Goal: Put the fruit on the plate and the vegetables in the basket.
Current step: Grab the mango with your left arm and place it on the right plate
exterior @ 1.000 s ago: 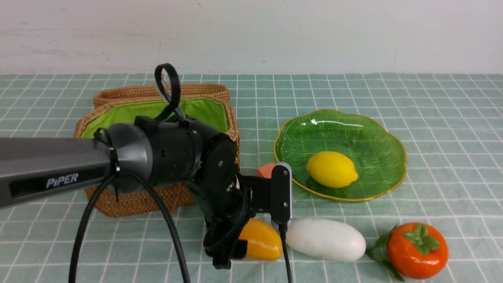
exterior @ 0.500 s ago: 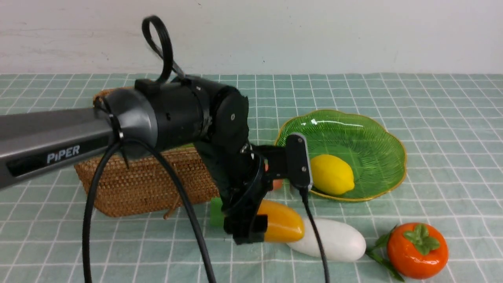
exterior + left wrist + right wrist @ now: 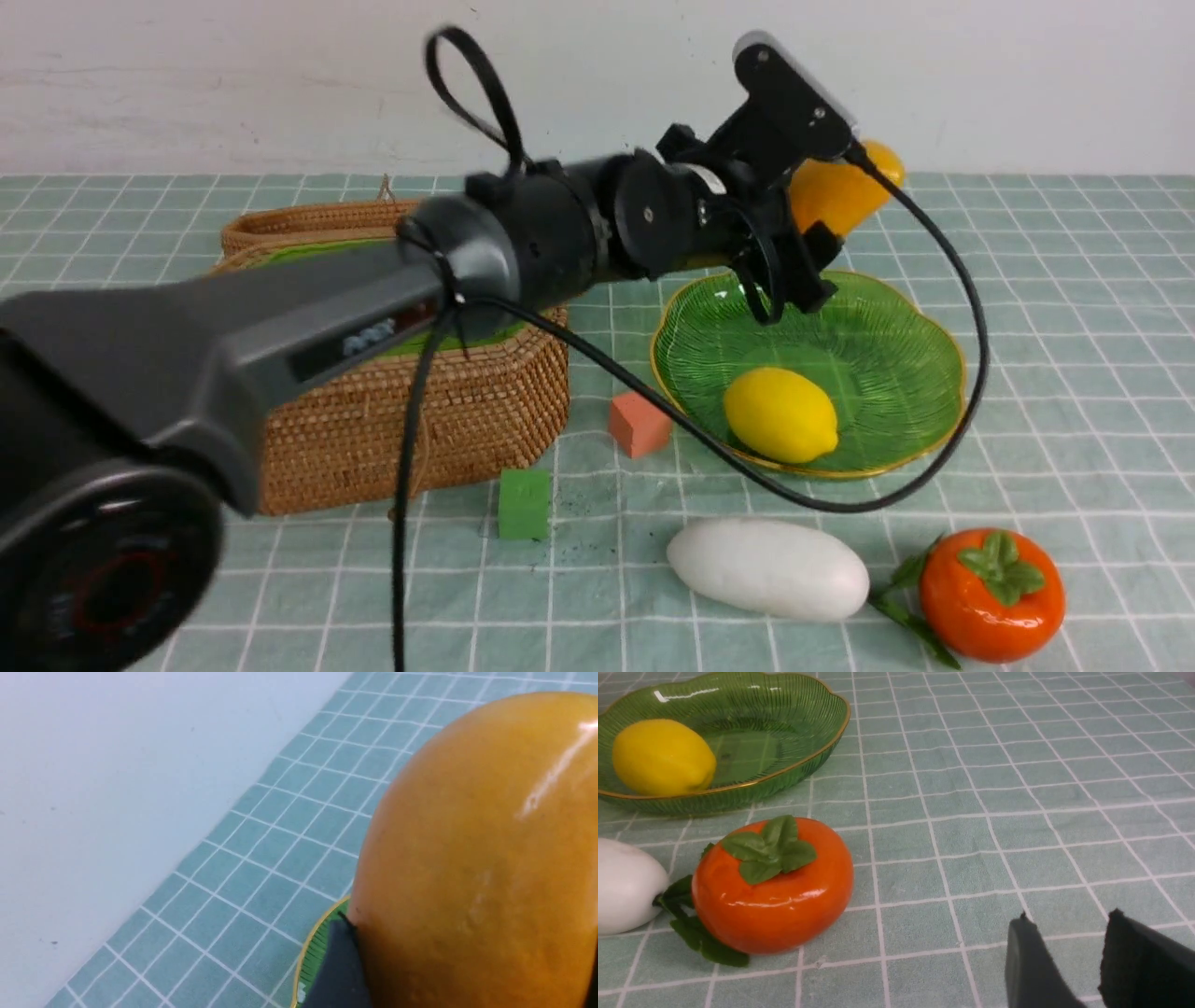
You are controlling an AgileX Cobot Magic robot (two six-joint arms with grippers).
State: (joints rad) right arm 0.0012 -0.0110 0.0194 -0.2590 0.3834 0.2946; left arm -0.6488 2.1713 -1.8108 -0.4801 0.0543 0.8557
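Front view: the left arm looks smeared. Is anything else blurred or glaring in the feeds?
Front view: only the left arm is smeared, its label unreadable; lemon and radish are crisp. Left wrist view: the mango fills the right of the frame, slightly soft, with a white glare streak. Right wrist view: sharp, small highlights on the plate and orange-red fruit.

A green cube and salmon cube sit on checked cloth.
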